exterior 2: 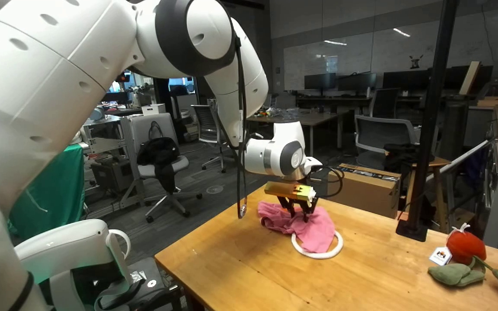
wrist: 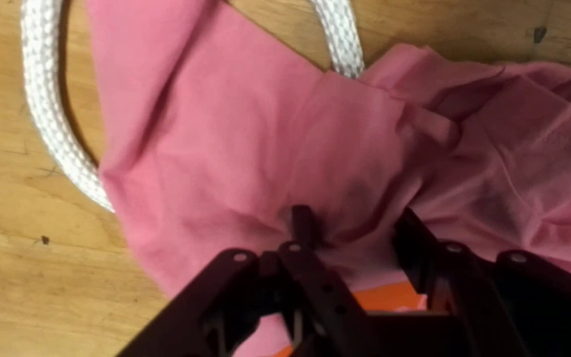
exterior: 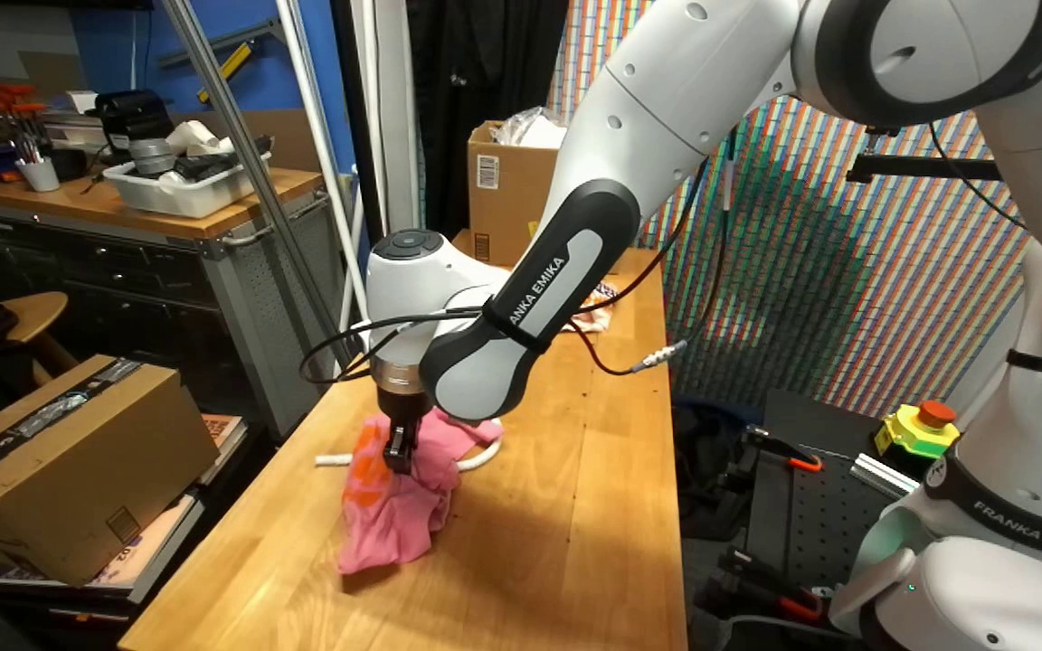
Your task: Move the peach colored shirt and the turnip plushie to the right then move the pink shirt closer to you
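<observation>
The pink shirt (exterior: 394, 524), with an orange print, lies crumpled on the table; it also shows in an exterior view (exterior 2: 318, 231) and the wrist view (wrist: 246, 124). My gripper (wrist: 352, 225) is over it, fingers apart, fingertips down at the cloth with a fold of pink between them. In both exterior views the gripper (exterior: 400, 459) (exterior 2: 299, 216) points down onto the shirt. The turnip plushie (exterior 2: 465, 247), red-orange with green leaves, lies at the table's edge. A pale peach cloth with dark print (exterior: 597, 320) lies at the table's far end, partly hidden behind the arm.
A white rope ring (exterior 2: 337, 249) lies partly under the pink shirt. A black post (exterior 2: 424, 172) stands on the table near the plushie. A cardboard box (exterior: 512, 194) stands at the table's far end. Cables hang from the arm.
</observation>
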`<action>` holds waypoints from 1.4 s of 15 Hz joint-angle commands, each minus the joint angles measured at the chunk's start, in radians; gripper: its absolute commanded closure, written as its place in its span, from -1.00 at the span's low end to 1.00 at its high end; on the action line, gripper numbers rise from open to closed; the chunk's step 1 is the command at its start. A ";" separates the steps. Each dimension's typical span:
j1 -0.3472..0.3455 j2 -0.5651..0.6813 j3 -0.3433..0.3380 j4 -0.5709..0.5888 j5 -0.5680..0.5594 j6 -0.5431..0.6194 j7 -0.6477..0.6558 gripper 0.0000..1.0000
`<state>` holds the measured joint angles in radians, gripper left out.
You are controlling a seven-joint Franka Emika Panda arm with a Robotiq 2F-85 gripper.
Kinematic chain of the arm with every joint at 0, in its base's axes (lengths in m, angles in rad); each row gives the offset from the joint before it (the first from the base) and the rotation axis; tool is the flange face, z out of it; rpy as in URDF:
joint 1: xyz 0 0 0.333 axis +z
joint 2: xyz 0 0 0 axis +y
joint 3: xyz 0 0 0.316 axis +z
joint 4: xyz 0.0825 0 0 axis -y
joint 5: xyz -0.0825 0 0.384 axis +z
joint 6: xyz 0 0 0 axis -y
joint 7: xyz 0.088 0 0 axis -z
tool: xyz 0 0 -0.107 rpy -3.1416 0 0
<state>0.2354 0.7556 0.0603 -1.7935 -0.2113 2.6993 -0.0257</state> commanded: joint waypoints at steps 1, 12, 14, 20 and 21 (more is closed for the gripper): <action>0.020 -0.008 -0.018 0.030 -0.010 -0.020 0.007 0.70; 0.011 -0.071 -0.012 0.036 -0.003 -0.143 -0.002 0.94; 0.010 -0.108 -0.008 0.033 -0.005 -0.209 -0.003 0.94; 0.016 -0.235 0.001 0.015 -0.020 -0.396 0.010 0.94; 0.014 -0.256 0.003 0.003 -0.020 -0.427 0.010 0.94</action>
<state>0.2434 0.5779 0.0611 -1.7552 -0.2135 2.3566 -0.0257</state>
